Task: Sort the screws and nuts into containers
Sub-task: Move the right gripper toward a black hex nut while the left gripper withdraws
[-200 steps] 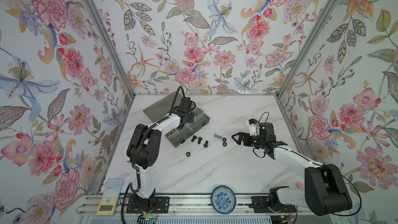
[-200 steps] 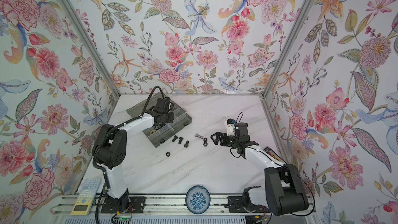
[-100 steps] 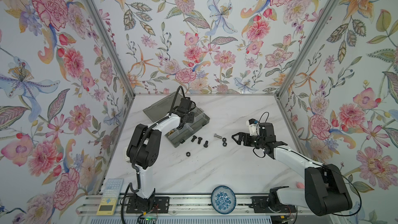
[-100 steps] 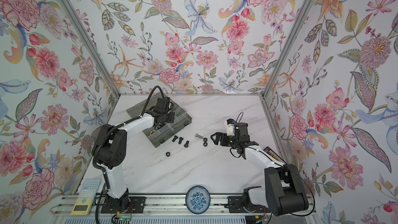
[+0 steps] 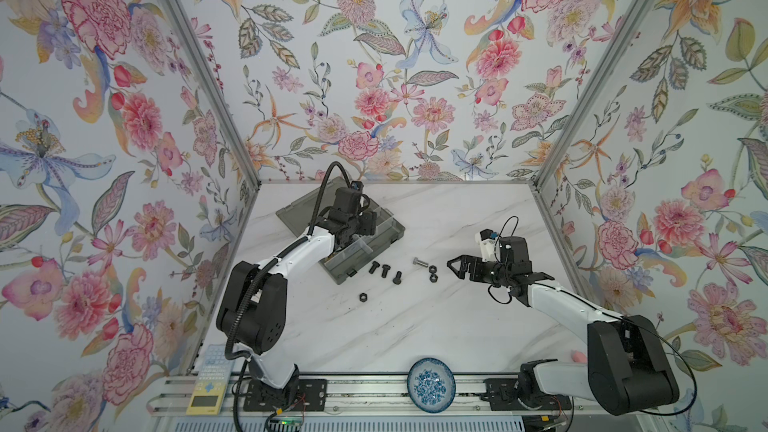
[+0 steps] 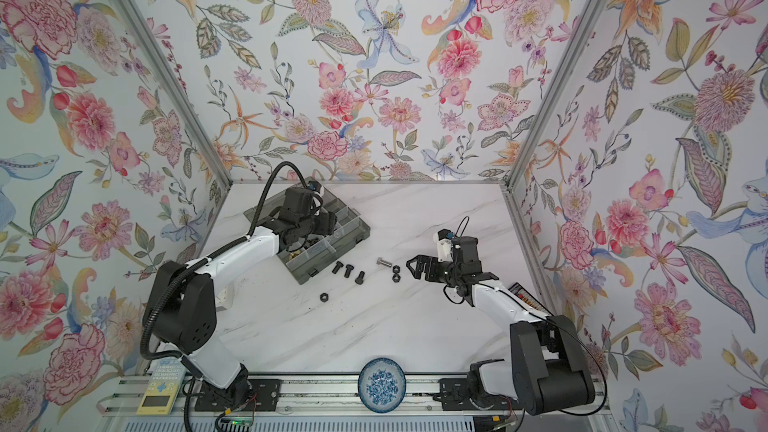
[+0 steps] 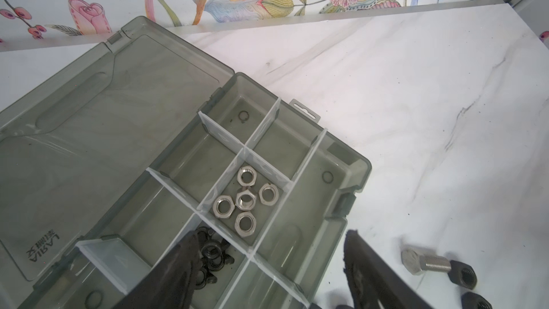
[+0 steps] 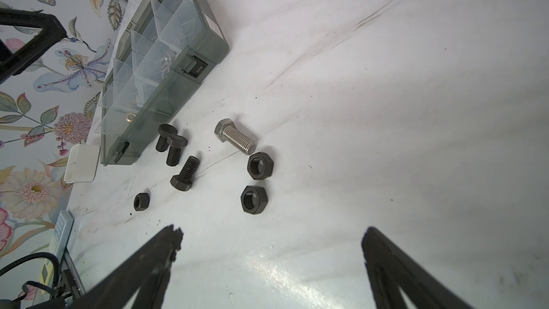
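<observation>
**Bimanual sorting cell, seen from above and from both wrists.** The left gripper (image 7: 271,234) hangs over the open organizer box (image 7: 350,173) with its jaws spread and nothing between them. One finger (image 7: 178,263) hides part of a compartment holding black nuts (image 7: 212,252), whose shape cannot be made out. The adjoining compartment holds a cluster of silver hex nuts (image 7: 245,200) lying flat on its floor. The lid (image 7: 89,129) is folded back flat on the marble table (image 5: 415,326), on the far side of the box. The right gripper (image 8: 271,231) is low over the table, well apart from the box, with its jaws spread wide and empty, and it points toward the loose hardware. Three black bolts (image 8: 176,150) lie on the table just beside the box's latch wall, two of them close together. The silver bolt (image 8: 236,136) lies between the black bolts and the right gripper, its threaded end next to a black hex nut (image 8: 260,165). A second black hex nut (image 8: 254,199) sits just beside that one. A third black hex nut (image 8: 141,201) lies alone, nearer the front edge. A blue-and-white dish (image 5: 431,384) rests at the front rail, well apart from all the hardware.
</observation>
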Controlling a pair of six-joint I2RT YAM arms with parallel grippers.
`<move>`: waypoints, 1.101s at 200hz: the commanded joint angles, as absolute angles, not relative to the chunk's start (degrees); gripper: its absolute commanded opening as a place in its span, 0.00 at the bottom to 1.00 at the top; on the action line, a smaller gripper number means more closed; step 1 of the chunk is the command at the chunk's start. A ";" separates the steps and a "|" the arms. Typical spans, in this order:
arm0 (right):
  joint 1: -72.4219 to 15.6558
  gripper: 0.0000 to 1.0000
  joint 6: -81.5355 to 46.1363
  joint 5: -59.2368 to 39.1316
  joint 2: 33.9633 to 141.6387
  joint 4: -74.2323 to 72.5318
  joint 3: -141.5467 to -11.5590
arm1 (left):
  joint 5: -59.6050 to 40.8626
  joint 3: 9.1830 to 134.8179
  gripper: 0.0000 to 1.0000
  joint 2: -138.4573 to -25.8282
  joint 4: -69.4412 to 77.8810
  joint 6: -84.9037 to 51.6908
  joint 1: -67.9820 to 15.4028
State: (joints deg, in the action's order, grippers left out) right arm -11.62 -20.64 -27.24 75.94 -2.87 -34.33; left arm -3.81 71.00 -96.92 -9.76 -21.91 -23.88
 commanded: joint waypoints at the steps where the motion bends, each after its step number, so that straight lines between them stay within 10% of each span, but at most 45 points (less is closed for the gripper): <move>1: -12.47 0.99 -21.26 -27.30 76.38 -4.18 -34.39 | -7.55 68.00 0.78 -94.14 -8.19 -23.28 -23.29; 220: -44.80 1.00 -6.20 -20.06 88.08 -11.20 -46.74 | -12.92 37.77 0.88 -66.75 -0.88 -31.88 -19.76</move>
State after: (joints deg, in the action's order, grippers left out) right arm -42.48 -8.47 -22.50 84.88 -10.39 -43.51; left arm -13.28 40.64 -69.58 -1.19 -30.17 -20.97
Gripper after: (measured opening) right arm 0.998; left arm 0.872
